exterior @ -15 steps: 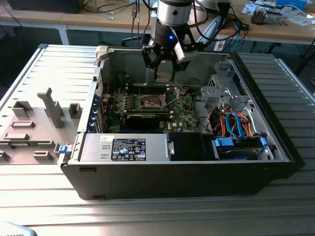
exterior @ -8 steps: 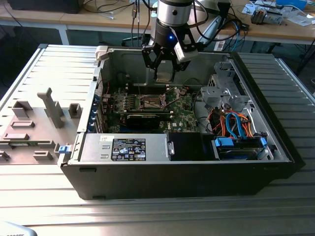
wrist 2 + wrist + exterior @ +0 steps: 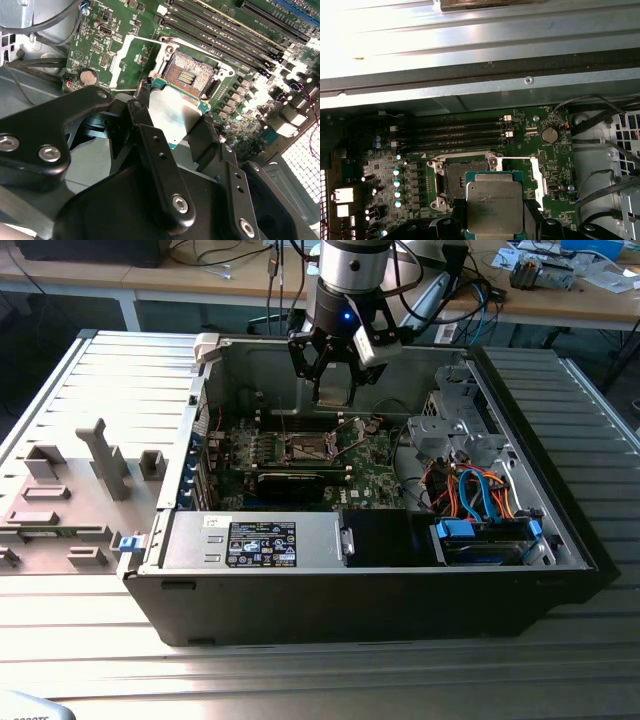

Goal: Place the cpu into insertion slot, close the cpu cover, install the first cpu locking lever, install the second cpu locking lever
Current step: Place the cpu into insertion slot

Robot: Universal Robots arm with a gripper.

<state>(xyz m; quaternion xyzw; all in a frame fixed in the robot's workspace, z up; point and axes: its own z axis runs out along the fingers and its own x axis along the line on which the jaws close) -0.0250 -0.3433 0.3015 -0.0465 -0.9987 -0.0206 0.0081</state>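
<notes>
My gripper (image 3: 335,380) hangs inside the open computer case, above the green motherboard (image 3: 372,476). It is shut on the cpu (image 3: 494,200), a flat square chip with a silver-grey top, gripped by two opposite edges between black fingers (image 3: 145,102). The cpu (image 3: 172,117) hovers level, a little to one side of the insertion slot (image 3: 192,75), which lies bare with its dark contact field showing. In the first wrist view the chip overlaps a corner of the insertion slot (image 3: 460,172). The cpu cover (image 3: 127,57), a thin silvery frame, is swung away from the slot (image 3: 307,448).
Black memory slots (image 3: 455,135) run beside the socket. A drive cage with blue and orange cables (image 3: 480,490) fills the case on the exterior view's right, and a grey power supply (image 3: 290,540) sits at the front. The case walls (image 3: 215,390) hem the arm in.
</notes>
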